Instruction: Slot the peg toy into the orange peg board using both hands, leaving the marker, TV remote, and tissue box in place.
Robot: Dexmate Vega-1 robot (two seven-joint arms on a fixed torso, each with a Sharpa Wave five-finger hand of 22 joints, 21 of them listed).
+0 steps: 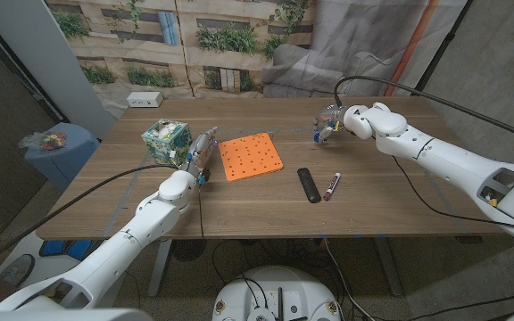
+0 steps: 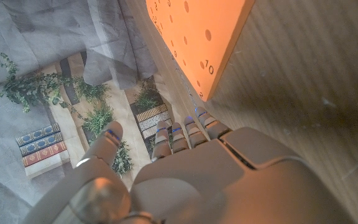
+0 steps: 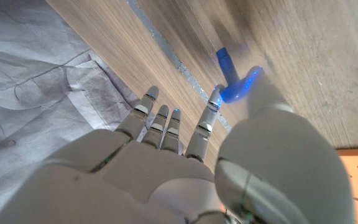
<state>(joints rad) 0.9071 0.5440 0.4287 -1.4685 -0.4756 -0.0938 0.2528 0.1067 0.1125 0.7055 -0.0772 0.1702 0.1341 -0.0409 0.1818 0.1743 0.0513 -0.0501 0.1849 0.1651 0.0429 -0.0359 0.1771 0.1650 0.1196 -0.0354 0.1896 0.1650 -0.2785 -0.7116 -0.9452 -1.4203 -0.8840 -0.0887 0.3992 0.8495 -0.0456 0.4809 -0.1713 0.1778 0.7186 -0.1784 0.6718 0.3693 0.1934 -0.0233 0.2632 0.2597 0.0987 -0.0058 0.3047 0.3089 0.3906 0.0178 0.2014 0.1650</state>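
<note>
Right now your right hand (image 3: pixel 185 168) pinches the blue peg toy (image 3: pixel 232 78) just above the table's (image 1: pixel 373 209) far side, well apart from the orange peg board (image 1: pixel 250 156); your left hand (image 1: pixel 200 159) rests beside the board, fingers released.

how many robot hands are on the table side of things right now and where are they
2. The left hand is at the orange peg board's left edge; the right hand is farther back on the right, pinching the blue peg toy.

tissue box (image 1: pixel 166 137) crowding peg board's (image 1: pixel 250 156) left, remote (image 1: pixel 308 185) and marker (image 1: pixel 331 185) to its right
</note>
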